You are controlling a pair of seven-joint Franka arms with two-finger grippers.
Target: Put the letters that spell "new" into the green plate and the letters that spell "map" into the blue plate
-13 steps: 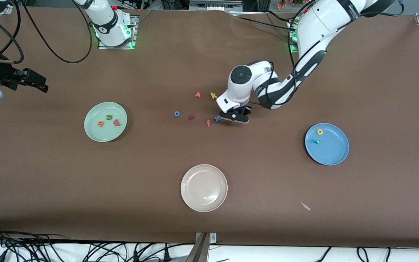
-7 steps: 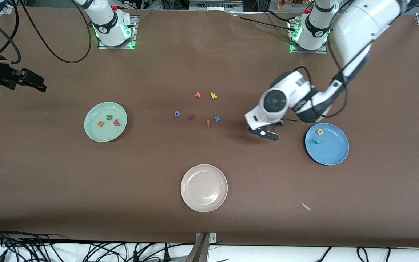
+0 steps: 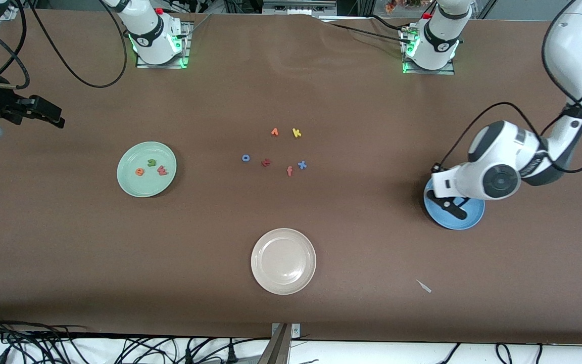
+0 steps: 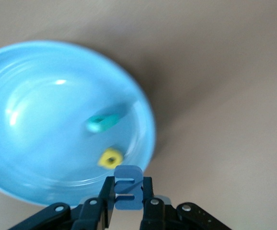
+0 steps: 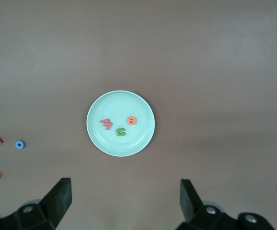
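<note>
My left gripper (image 3: 450,205) hangs low over the blue plate (image 3: 468,221), near the edge that faces the table's middle. It is shut on the blue m (image 4: 128,188), which is held flat between its fingers. A teal p (image 4: 101,122) and a yellow a (image 4: 110,158) lie in the blue plate (image 4: 38,120). The green plate (image 3: 130,186) holds a green n (image 3: 152,163), an orange e (image 3: 140,172) and a red-pink w (image 3: 162,171). My right gripper (image 5: 124,203) is open and empty, waiting high above the table at the right arm's end, with the green plate (image 5: 98,139) in its sight.
A beige-white plate (image 3: 283,261) lies nearer the front camera, mid-table. Loose letters sit in the middle: an orange one (image 3: 274,132), yellow k (image 3: 296,133), blue o (image 3: 245,158), dark red t (image 3: 266,162), orange f (image 3: 289,171), blue x (image 3: 301,165). A small white scrap (image 3: 424,286) lies near the front edge.
My left arm has swung from the loose letters in the middle to above the blue plate, carrying the blue m. The right arm has not moved.
</note>
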